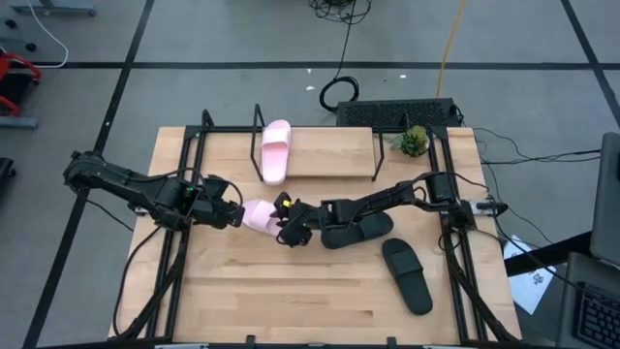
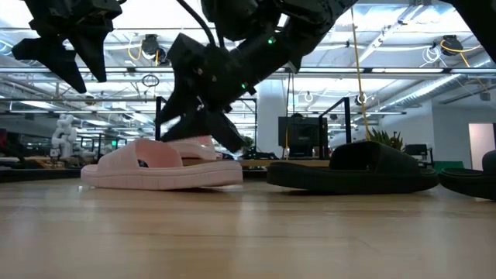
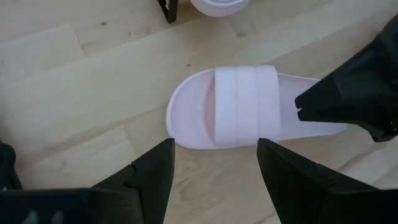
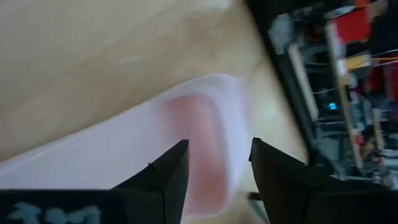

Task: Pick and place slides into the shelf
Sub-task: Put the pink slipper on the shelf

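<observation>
One pale pink slide point(image 1: 260, 215) lies sole-down on the table between both grippers, and shows in the left wrist view point(image 3: 236, 109) and the low view point(image 2: 163, 167). My left gripper point(image 1: 235, 215) hovers open above its toe end point(image 3: 214, 146). My right gripper point(image 1: 287, 231) is open at its heel end, fingers slanting well off straight down point(image 2: 213, 132) point(image 4: 217, 152). The second pink slide point(image 1: 275, 150) lies on the shelf point(image 1: 329, 153). One black slide point(image 1: 356, 231) sits under the right arm, the other point(image 1: 407, 274) nearer the table's near right. My right gripper comes at the pink slide's heel end point(image 3: 292, 121) from above, slanting in from the table's right. Its open fingers point(image 3: 311, 102) overlap that end. I cannot tell whether they touch it. The slide stays flat on the table.
The shelf's black rod frame point(image 1: 205, 131) stands along the far edge. A small green plant point(image 1: 414, 142) sits at the far right corner. Bare wood point(image 1: 271, 291) lies toward the near edge.
</observation>
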Controlling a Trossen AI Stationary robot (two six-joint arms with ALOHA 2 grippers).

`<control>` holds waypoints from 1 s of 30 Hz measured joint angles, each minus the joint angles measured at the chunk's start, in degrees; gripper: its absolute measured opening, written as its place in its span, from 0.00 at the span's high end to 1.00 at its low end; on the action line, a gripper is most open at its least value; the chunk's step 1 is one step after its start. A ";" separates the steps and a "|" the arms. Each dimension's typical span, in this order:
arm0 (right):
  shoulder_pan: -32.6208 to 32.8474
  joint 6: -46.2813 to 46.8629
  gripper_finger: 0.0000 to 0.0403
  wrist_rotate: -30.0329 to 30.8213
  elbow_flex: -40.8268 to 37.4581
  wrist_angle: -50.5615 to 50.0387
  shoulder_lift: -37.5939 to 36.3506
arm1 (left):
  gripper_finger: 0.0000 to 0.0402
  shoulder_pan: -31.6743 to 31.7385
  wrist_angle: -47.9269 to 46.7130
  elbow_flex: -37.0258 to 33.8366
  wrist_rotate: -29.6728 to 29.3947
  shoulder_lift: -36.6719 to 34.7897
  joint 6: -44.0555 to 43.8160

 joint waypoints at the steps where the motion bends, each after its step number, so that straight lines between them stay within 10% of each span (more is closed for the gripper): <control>1: -0.16 -0.48 0.61 0.04 0.00 0.68 -0.02 | 0.43 0.00 0.01 0.00 -0.04 0.00 -0.02; 30: -4.75 4.82 0.62 -7.85 0.00 0.17 -0.04 | 0.43 0.00 0.01 0.00 -0.23 0.00 0.92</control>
